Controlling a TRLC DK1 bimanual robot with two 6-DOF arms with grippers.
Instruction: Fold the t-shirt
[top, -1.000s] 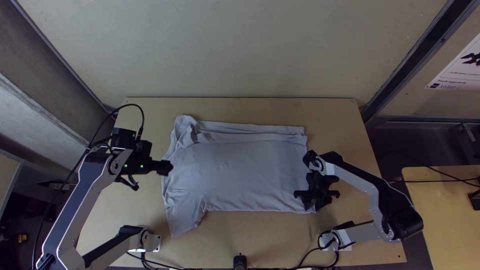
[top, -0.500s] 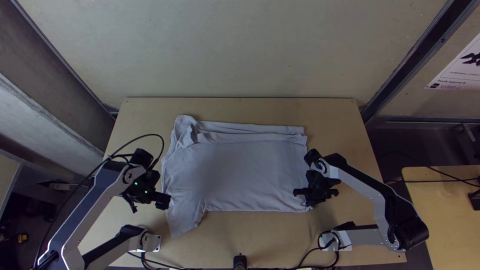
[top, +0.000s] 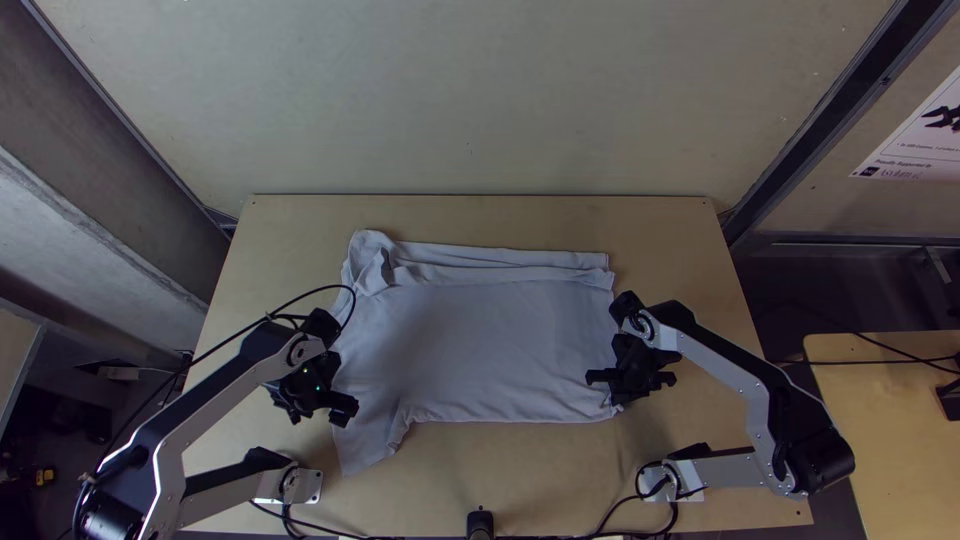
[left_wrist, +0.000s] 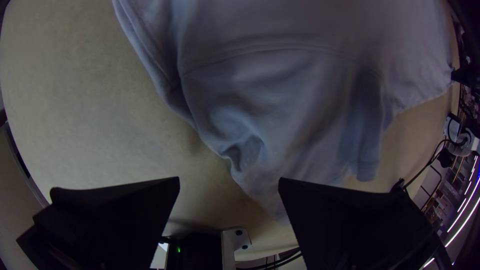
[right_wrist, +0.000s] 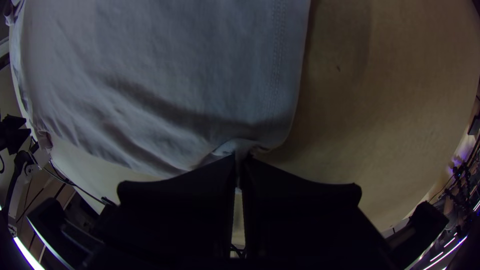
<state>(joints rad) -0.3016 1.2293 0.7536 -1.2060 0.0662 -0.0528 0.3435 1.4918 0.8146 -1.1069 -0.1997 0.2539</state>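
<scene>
Top view: t-shirt (top: 480, 345) spread across mid-frame on wooden table (top: 540, 475), layered edges along its upper side, sleeve (top: 368, 440) pointing lower left. Left gripper (top: 346, 409) left of centre, by that sleeve, fingers spread, nothing between them. Right gripper (top: 620, 396) right of centre, fingers pinching shirt's lower right corner

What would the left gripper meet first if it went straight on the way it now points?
Most likely the t-shirt's sleeve, which lies ahead of the open left gripper; how deep the gap between them is, I cannot tell.
</scene>
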